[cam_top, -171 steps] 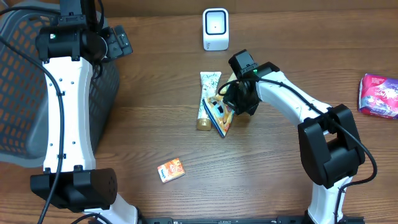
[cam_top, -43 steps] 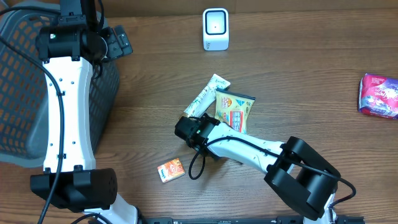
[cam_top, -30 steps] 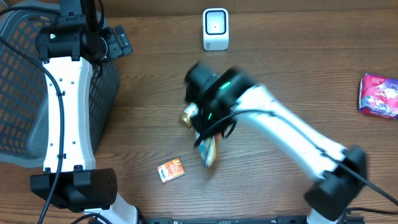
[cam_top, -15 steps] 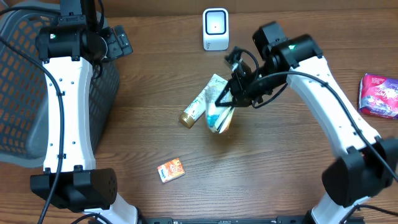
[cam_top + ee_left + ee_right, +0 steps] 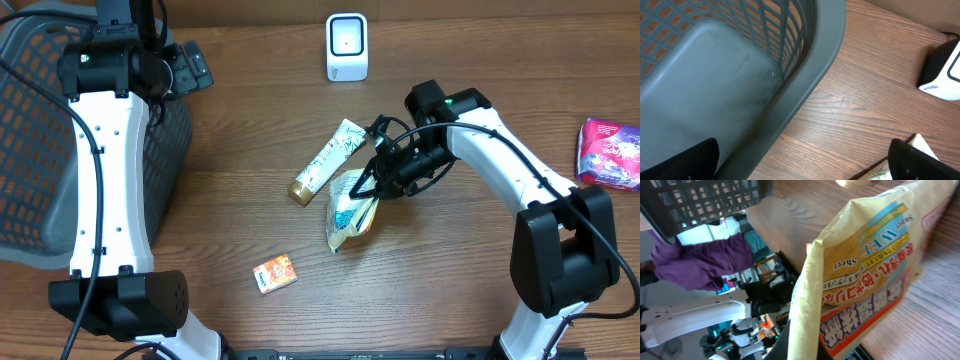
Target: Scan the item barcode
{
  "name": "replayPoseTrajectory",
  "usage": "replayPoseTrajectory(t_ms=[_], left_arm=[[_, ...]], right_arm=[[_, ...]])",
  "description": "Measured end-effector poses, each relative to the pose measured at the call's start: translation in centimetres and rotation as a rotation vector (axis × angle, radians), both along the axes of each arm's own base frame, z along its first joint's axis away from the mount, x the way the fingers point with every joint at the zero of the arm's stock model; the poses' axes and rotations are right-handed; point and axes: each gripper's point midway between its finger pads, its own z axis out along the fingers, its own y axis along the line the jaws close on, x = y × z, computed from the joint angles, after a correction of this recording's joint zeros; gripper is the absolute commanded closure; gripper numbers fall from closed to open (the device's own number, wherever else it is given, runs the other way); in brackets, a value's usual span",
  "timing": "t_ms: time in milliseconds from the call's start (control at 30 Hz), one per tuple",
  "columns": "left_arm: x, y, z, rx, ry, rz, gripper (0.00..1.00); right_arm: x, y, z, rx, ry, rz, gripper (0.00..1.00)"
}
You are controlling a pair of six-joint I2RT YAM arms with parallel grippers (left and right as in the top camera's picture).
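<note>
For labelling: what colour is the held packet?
The packet is yellow with red and blue print; right wrist view shows best.

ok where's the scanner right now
Overhead view: the white scanner stands at the far middle of the table, beyond the tube and the yellow wet-sheet pack held by the right gripper.

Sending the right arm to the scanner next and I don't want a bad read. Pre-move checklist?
1. Right jaws shut on the wipes packet: ok.
2. Barcode facing the scanner: cannot tell. The right wrist view shows only the printed front, with no barcode in sight.
3. Scanner standing in open view, nothing covering it: ok.
4. Packet apart from the tube: cannot tell. They sit very close in the overhead view.
5. Left jaws open, holding nothing, over by the basket and off the route: ok.
</note>
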Motion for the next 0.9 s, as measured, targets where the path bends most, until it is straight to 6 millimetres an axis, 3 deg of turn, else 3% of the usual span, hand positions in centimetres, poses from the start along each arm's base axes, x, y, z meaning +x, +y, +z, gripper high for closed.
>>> replayPoseTrajectory(t_ms=[167, 367, 433, 467, 500, 533, 567, 600, 733, 900], left_arm=[[0.0, 0.0, 0.0, 0.0, 0.0, 0.0, 0.0], [0.0, 0.0, 0.0, 0.0, 0.0, 0.0, 0.0], [0.0, 0.0, 0.0, 0.0, 0.0, 0.0, 0.0], [0.0, 0.0, 0.0, 0.0, 0.0, 0.0, 0.0], [0.0, 0.0, 0.0, 0.0, 0.0, 0.0, 0.0], [0.0, 0.0, 0.0, 0.0, 0.0, 0.0, 0.0], [0.0, 0.0, 0.0, 0.0, 0.0, 0.0, 0.0], [0.0, 0.0, 0.0, 0.0, 0.0, 0.0, 0.0], [0.0, 0.0, 0.0, 0.0, 0.0, 0.0, 0.0], [0.0, 0.0, 0.0, 0.0, 0.0, 0.0, 0.0]], right_arm=[[0.6, -1.5, -0.5, -0.031, -0.013, -0.018, 0.96], [2.0, -6.0, -2.6, -0.181, -0.06, -0.052, 0.92], [2.8, -8.5, -4.2, -0.307, -0.086, -0.067, 0.79], [3.0, -9.6, -4.8, -0.368, -0.092, -0.077, 0.65], [3.3, -10.8, -5.5, -0.43, -0.098, -0.087, 0.43], [3.6, -11.9, -6.0, -0.484, -0.11, -0.093, 0.32], [3.9, -12.8, -6.4, -0.531, -0.122, -0.097, 0.05], [4.1, -13.7, -6.8, -0.576, -0.131, -0.102, 0.0], [4.6, -15.9, -7.6, -0.698, -0.16, -0.1, 0.0], [4.7, -17.0, -7.9, -0.768, -0.163, -0.111, 0.0]])
